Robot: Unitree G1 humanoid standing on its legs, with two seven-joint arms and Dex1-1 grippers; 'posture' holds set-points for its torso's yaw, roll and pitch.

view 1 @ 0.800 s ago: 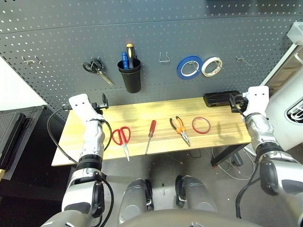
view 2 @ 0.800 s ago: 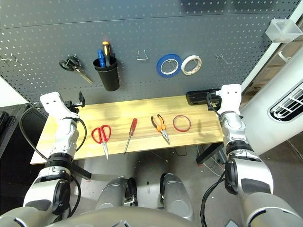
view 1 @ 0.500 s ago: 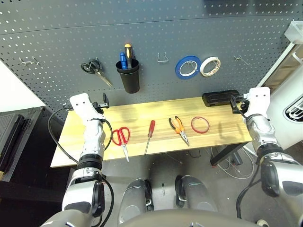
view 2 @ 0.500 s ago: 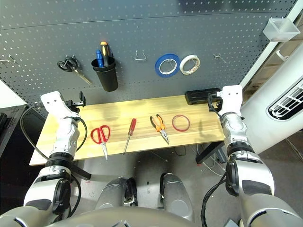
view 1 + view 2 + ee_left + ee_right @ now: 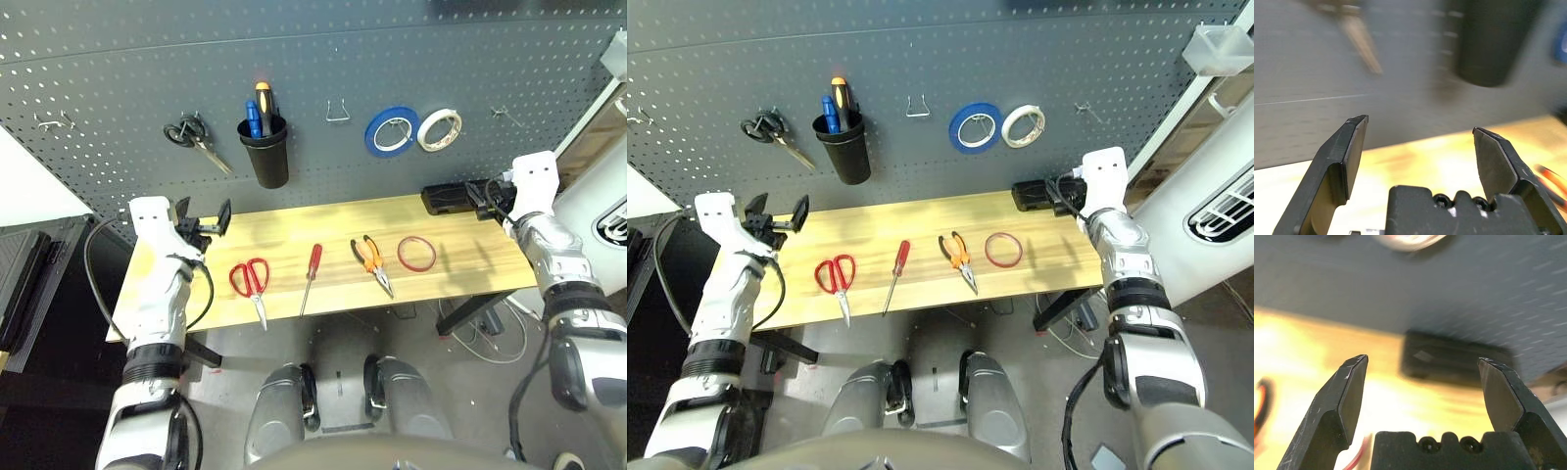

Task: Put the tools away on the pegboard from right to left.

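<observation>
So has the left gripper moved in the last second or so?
Yes. The left gripper has shifted slightly left, away from the red-handled scissors and towards the table's left edge.

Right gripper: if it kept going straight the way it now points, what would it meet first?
Most likely the black box at the table's back edge: it lies between the open jaws of the right gripper, with the pegboard behind it. Depth is uncertain.

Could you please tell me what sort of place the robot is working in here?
Most likely a workshop bench: a dark grey pegboard holding black-handled scissors, tape rolls and a black cup of screwdrivers, above a wooden table laid with pliers.
</observation>
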